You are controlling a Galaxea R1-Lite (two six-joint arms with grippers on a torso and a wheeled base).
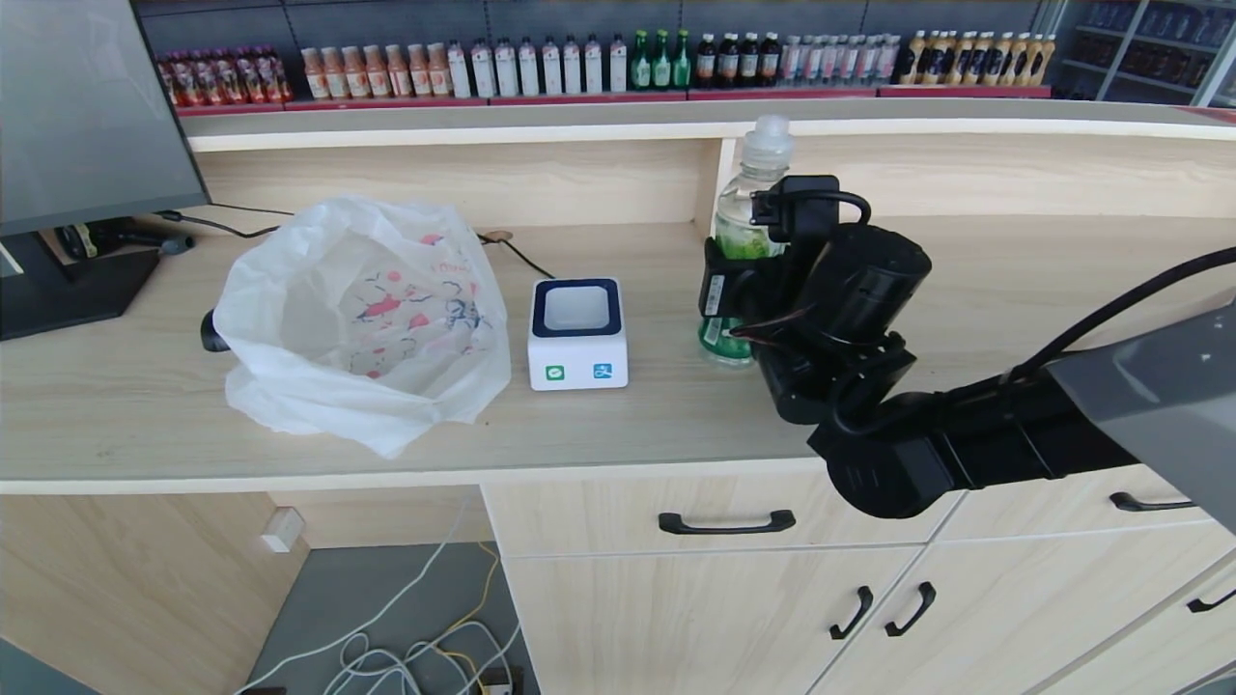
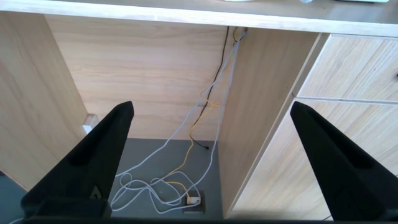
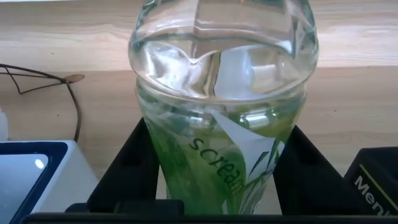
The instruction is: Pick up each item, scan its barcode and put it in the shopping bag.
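The right gripper was clenched around a clear bottle with a green label, holding it upright near the scanner, on the scanner's right side over the bench. The white shopping bag lay open just beside the scanner's left side. The left gripper hung released, fingers wide apart, about level with the counter top, out in front of it, facing loose cables on the floor.

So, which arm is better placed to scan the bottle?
Right. Its hand is shut on the bottle, near the scanner; the left hand hangs open in front of the counter.
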